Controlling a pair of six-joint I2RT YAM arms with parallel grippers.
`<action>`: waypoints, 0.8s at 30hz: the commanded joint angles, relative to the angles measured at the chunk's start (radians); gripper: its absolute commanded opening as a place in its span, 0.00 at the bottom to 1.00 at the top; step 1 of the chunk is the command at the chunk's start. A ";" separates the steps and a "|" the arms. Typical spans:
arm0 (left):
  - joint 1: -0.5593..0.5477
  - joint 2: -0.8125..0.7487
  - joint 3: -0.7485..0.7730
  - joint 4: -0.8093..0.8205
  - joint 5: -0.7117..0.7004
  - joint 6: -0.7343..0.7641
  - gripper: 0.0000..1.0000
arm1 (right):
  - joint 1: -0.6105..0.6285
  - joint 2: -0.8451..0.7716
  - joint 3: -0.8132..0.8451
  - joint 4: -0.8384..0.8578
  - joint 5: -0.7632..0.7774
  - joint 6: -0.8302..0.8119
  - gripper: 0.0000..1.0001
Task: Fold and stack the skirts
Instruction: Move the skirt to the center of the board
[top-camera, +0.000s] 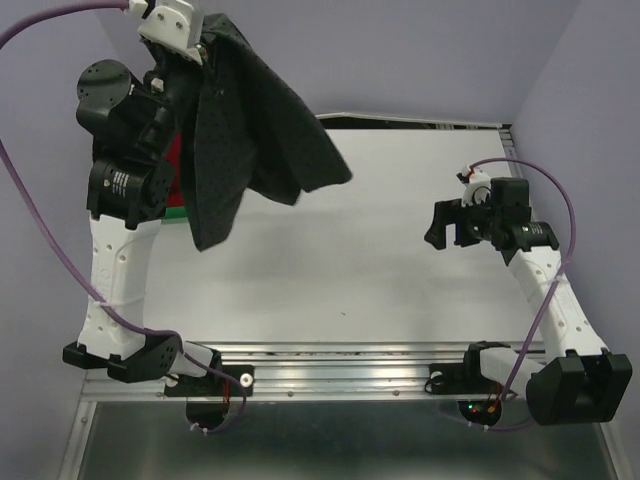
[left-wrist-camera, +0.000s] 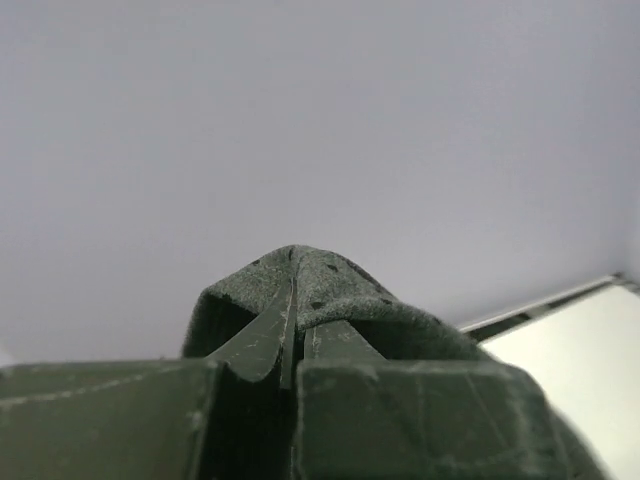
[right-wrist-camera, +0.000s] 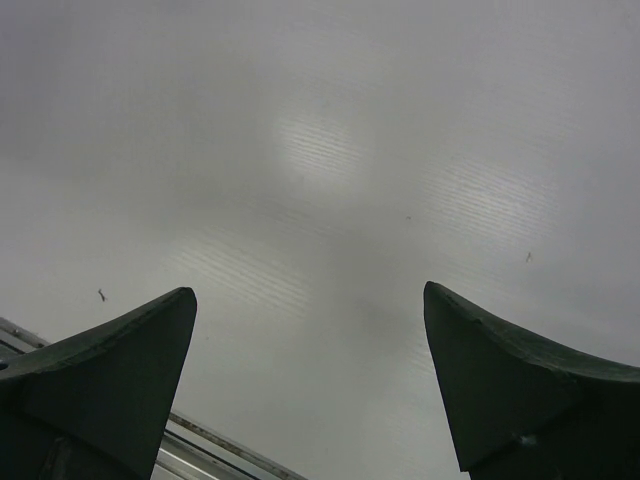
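Aloft, left gripper (left-wrist-camera: 293, 300) pinching charcoal skirt (top-camera: 250, 130), hem dangling by left edge of table (top-camera: 400, 270), right gripper (right-wrist-camera: 309, 290) splayed wide, empty.

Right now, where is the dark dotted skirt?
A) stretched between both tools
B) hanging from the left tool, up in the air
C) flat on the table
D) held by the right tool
B: the left tool is shut on a fold of the dark dotted skirt, which hangs above the table, while the right tool is open and empty.
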 joint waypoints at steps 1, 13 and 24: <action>-0.054 0.008 -0.102 0.036 0.130 -0.043 0.00 | -0.006 -0.024 0.068 0.013 -0.112 -0.021 1.00; -0.120 0.234 -0.439 -0.243 0.267 0.000 0.00 | -0.006 -0.097 0.002 0.030 -0.211 -0.150 1.00; -0.051 0.351 -0.584 -0.098 0.011 -0.069 0.07 | -0.006 0.032 -0.008 -0.067 -0.119 -0.204 0.91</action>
